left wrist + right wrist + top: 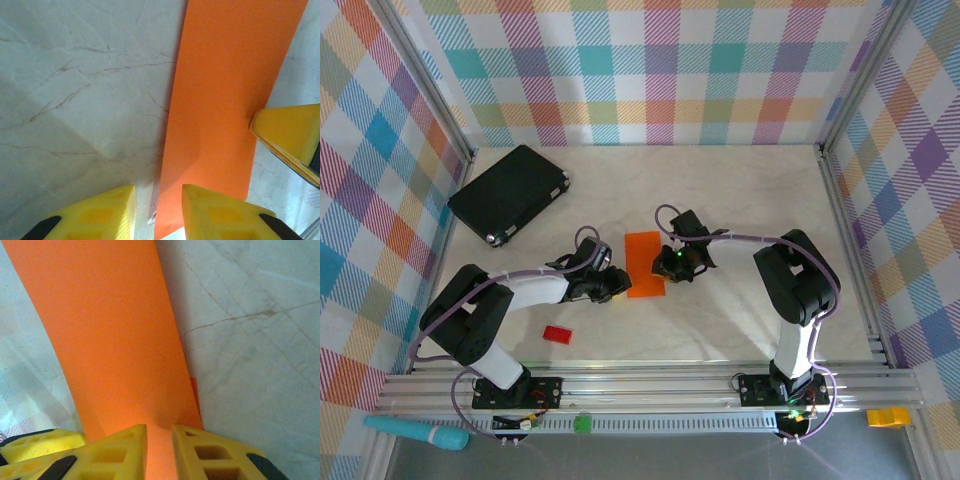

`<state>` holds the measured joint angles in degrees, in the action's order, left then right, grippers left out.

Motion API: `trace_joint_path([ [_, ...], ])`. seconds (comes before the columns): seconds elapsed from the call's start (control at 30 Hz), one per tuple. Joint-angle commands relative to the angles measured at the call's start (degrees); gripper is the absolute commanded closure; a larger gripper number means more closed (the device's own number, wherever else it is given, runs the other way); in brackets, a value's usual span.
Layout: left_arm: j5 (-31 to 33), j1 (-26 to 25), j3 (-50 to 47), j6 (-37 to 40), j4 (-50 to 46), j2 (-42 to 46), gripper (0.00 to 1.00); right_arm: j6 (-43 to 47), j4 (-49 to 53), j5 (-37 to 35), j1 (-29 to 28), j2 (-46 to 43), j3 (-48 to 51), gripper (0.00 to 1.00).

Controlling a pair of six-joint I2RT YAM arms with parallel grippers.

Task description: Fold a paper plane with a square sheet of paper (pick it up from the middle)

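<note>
The black case (508, 193) sits far left at the back, well away from the square sheet of paper (642, 255) in the middle. The left pincer (159, 212) is spread over the sheet's left edge, the right pincer (160, 452) pinches its right edge, and bare worktop (740, 200) lies open beyond on the right.

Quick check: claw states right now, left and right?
Left claw: open, straddling an edge of the orange sheet.
Right claw: nearly closed, orange sheet between the fingers; whether it grips cannot be told.
</note>
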<state>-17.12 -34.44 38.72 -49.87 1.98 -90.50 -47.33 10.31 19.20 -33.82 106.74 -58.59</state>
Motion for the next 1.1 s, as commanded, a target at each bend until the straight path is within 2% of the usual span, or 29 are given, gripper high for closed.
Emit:
trace_joint_path([
  [0.0, -1.48, -0.51, 0.14, 1.08, 1.78, -1.31, 0.71, 0.66, 3.98, -3.12, 0.19, 2.86, 2.34, 0.79],
  [0.33, -5.09, -0.54, 0.07, 0.91, 6.84, -2.93, 0.73, 0.92, 4.46, -2.94, 0.19, 2.86, 2.07, 0.79],
  [0.53, -9.83, -0.39, -1.32, -1.49, 17.2, -3.39, 0.73, 0.93, 4.48, -2.85, 0.23, 2.99, 2.07, 0.79],
  [0.6, -10.21, 0.01, -1.12, -1.81, 17.88, -4.08, 0.73, 0.92, 4.6, -2.85, 0.19, 3.1, 2.07, 0.79],
  [1.07, -14.08, 6.55, -2.51, -5.15, 26.06, -8.97, 0.72, 0.92, 4.55, -2.94, 0.24, 2.86, 2.16, 0.79],
])
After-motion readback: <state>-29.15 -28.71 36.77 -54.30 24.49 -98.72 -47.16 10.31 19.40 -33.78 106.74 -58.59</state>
